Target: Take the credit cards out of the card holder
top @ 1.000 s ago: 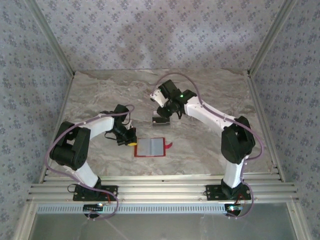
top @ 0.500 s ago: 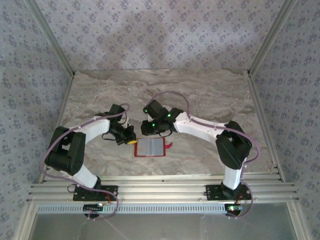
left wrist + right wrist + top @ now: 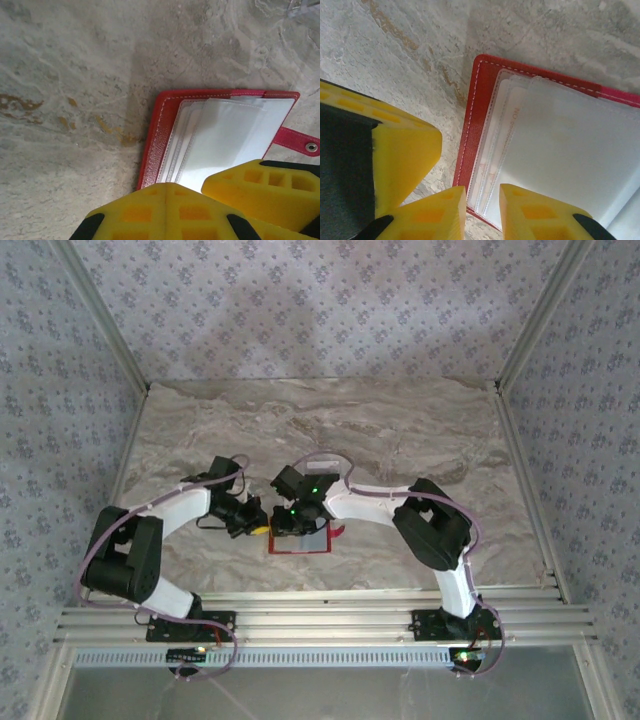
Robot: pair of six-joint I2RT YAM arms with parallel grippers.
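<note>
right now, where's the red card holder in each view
top external: the small flat red folding card holder lies just below centre.
left wrist: the holder sits centre right, reaching the right edge.
right wrist: the holder covers the right half.
shared landmark: its red border around the pale panel.

Flat red folding card holder (image 3: 472,130): one end cut off at the frame edge; print on the pale thin cards (image 3: 506,125) inside it too faint to read. Seen from above, the right gripper (image 3: 287,530) hides its far-left corner.
</note>
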